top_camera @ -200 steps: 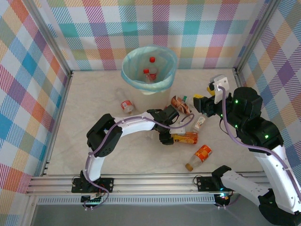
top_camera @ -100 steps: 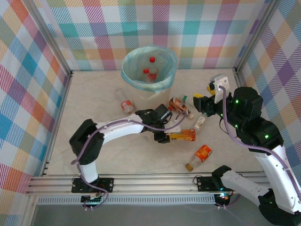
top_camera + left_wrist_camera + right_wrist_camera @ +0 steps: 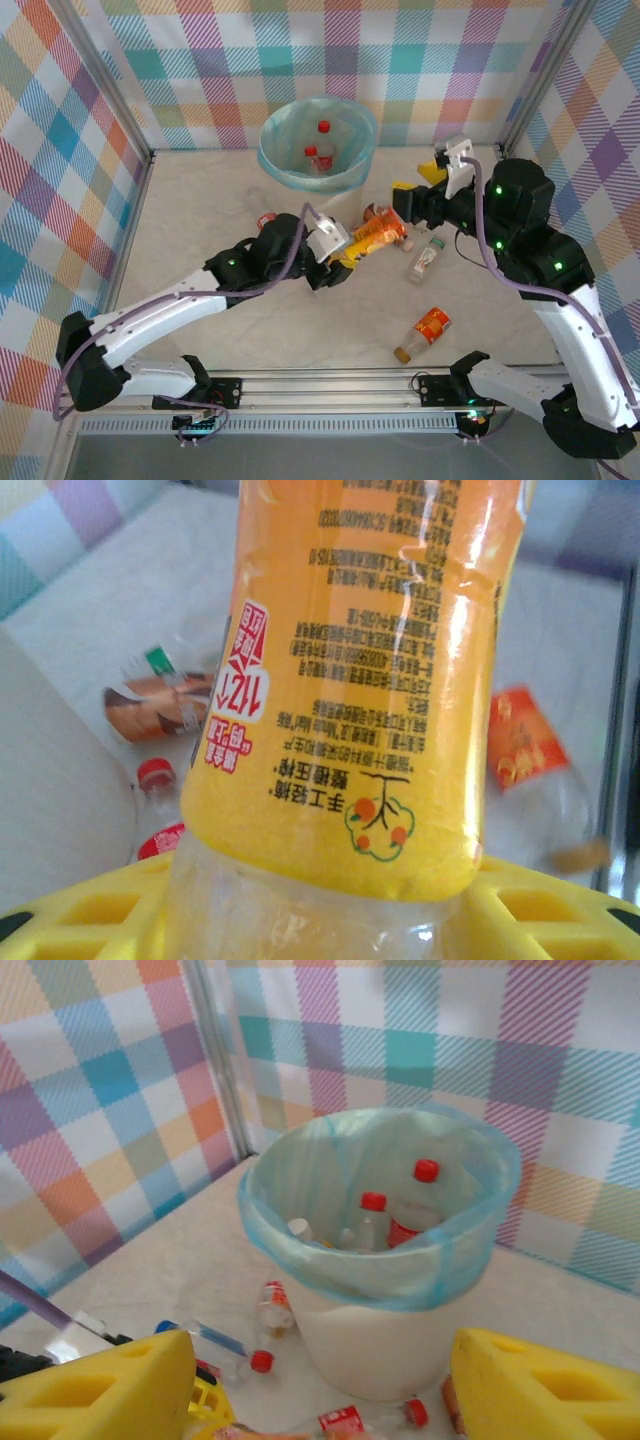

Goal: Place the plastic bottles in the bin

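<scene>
Left jaws: your left gripper [image 3: 343,256] is clamped on the orange-labelled bottle [image 3: 378,232], pinching its clear end, with the whole labelled length sticking out past the fingers.
Right jaws: your right gripper [image 3: 410,200] stands apart with nothing between the fingers, near the held bottle and to the right of the bin [image 3: 280,160].
Slip risk: you hold smooth, thin plastic by one end only. A quick swing could let the long free end lever the bottle out of the pinch, or squash the wall until it pops loose.
Rim risk: release too early or too low and the bottle can strike the bag-lined rim and bounce back onto the table [image 3: 200,230]. Carry it well over the opening first.
Clash risk: both grippers are close together near the bin, so moving both at once could knock them together or bump the bottle.
Scatter risk: a low pass could sweep the clear bottle [image 3: 425,262], which lies just beside the held one.
Held bottle's look: clear plastic, with a glossy orange-yellow wrap printed in dark text and a small fruit drawing. It is probably light.
Where it is: off to the bin's near right, between bin and table centre, not yet over the opening.
Bin's look: cream-white, lined in light blue, with two red-capped bottles [image 3: 400,1210] already inside.
Left to do: the red-and-orange bottle [image 3: 432,326] lies near the front edge.
</scene>
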Robot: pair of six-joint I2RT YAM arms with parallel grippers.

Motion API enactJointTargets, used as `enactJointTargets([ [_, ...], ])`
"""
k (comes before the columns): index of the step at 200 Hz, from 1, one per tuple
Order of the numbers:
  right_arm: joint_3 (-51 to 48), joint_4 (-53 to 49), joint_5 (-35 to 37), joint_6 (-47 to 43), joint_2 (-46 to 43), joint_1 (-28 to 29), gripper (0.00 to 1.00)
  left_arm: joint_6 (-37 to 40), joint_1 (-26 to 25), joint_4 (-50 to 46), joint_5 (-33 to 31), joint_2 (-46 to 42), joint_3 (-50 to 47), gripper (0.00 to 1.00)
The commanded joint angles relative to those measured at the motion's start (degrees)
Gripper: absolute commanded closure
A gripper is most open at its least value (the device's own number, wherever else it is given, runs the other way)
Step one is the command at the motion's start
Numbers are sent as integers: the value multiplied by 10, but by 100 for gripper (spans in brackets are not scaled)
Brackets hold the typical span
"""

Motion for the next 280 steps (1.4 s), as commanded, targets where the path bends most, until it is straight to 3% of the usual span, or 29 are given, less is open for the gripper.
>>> enactJointTargets([
  [1, 31, 32, -68, 45, 26, -2, 29, -108, 6, 53, -43, -42, -9, 45],
  [62, 79, 44, -201, 111, 107, -1, 22, -122, 7, 48, -55, -98, 2, 44],
  [118, 102, 49, -289, 148, 144, -1, 30, -126, 7, 52, -52, -115, -2, 44],
  [140, 103, 50, -296, 153, 148, -1, 32, -127, 7, 62, -54, -127, -10, 44],
  [198, 104, 51, -300, 160, 161, 0, 26, -125, 8, 62, -55, -146, -17, 43],
  [232, 102, 50, -285, 163, 166, 0, 18, -126, 8, 65, -56, -151, -17, 43],
  [280, 100, 60, -310, 165, 168, 1, 29, -123, 8, 57, -59, -147, -10, 43],
])
